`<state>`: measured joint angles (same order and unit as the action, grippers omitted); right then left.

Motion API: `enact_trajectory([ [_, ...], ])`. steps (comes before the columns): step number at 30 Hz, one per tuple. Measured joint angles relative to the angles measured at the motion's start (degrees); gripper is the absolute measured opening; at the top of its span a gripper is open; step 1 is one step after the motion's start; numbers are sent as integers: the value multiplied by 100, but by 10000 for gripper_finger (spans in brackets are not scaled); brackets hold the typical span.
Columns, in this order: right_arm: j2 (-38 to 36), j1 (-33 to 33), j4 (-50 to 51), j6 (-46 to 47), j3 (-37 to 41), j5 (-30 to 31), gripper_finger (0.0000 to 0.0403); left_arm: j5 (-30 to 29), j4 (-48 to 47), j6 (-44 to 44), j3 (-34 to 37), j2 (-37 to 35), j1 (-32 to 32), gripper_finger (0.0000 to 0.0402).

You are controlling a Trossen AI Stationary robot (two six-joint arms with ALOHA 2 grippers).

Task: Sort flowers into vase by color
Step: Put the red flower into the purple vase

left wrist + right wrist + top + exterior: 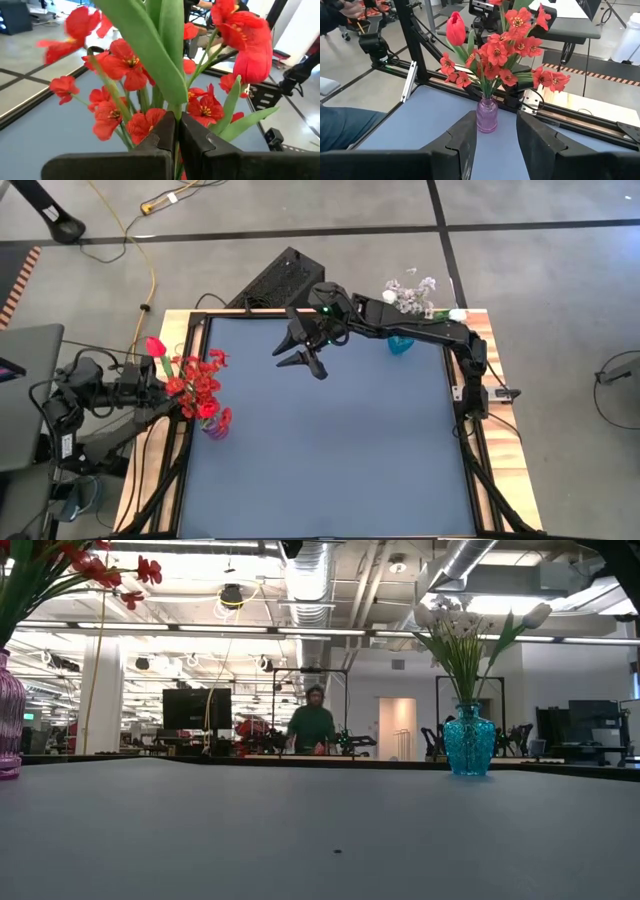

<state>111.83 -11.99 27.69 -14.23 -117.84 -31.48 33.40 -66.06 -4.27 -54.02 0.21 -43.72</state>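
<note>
We see our left gripper [176, 137] at the desk's [330, 440] left edge, its fingers shut tight on a green stem [175, 107] among the red flowers [197, 383] standing in the purple vase [487, 115]. Farther off, our right gripper [300, 350] hovers over the desk's far side, fingers apart and empty. Beyond it, white flowers [462, 632] stand in the turquoise vase [470, 741].

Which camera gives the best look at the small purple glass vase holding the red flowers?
The right wrist view: the small purple glass vase stands whole, unobstructed. The high view shows it mostly under blossoms, the low view only its edge, the left wrist view none of it.
</note>
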Motion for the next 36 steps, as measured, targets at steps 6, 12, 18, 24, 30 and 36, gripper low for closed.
enact_trajectory([
  [6,0,-4,75,-90,0,0,166,770,-151,236,0,-5,-643,0],
  [12,0,-4,60,-132,0,0,166,1070,-376,671,-2,-7,-1181,0],
  [18,0,-4,59,-130,0,0,166,1182,-292,708,-2,-7,-1361,0],
  [24,0,-4,58,-130,0,0,166,1264,-466,780,-2,-7,-1436,0],
  [30,0,-2,58,-128,0,0,166,1262,-972,1078,-4,-7,-1436,0],
  [36,0,-2,57,-128,0,0,166,1252,-1249,1245,-4,-7,-1436,0],
])
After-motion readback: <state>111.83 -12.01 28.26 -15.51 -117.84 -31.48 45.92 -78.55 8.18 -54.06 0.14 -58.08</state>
